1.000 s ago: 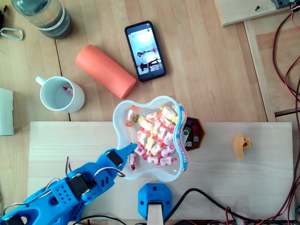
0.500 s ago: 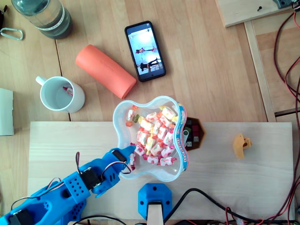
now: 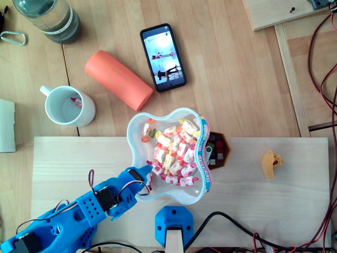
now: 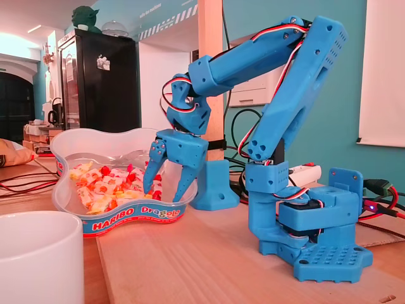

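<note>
My blue gripper (image 3: pixel 144 180) hangs over the lower-left rim of a clear, wavy candy tub (image 3: pixel 196 118). In the fixed view the gripper (image 4: pixel 162 193) points down and is open. One finger (image 4: pixel 152 172) reaches inside the tub (image 4: pixel 120 218) just above the wrapped candies (image 4: pixel 101 185). The other finger (image 4: pixel 184 180) stands at the tub's near wall. I see nothing gripped between them. Pink, white and yellow candies (image 3: pixel 174 153) fill the middle and right of the tub, and one lies right by the fingertips.
A white mug (image 3: pixel 68 106) with one candy in it stands at the left. An orange cylinder (image 3: pixel 118 79), a phone (image 3: pixel 163 57) and a bottle (image 3: pixel 50 18) lie beyond. A small orange piece (image 3: pixel 272 163) sits right, and the blue base block (image 3: pixel 174 224) sits at the front.
The gripper tip has drawn back a little from the candies toward the tub's lower-left rim, and the forearm has swung rightward and closer to the tub.
</note>
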Available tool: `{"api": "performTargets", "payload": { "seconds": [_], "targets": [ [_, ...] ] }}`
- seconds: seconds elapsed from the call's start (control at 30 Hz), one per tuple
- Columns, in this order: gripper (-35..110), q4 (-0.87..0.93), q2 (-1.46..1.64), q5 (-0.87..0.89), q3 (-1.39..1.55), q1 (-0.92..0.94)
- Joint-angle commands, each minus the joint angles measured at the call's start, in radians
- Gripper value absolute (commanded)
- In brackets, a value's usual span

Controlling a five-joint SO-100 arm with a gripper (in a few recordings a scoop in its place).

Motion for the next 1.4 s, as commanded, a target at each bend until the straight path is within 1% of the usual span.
{"api": "performTargets", "payload": {
  "seconds": [0.0,0.33,0.63,1.37],
  "targets": [
    [27,0.003,0.018,-0.003,-0.035,0.015],
    [27,0.003,-0.006,-0.003,-0.150,0.014],
    [27,0.003,-0.172,-0.002,-0.238,0.015],
    [27,0.003,-0.281,-0.005,-0.264,0.015]
  ]
}}
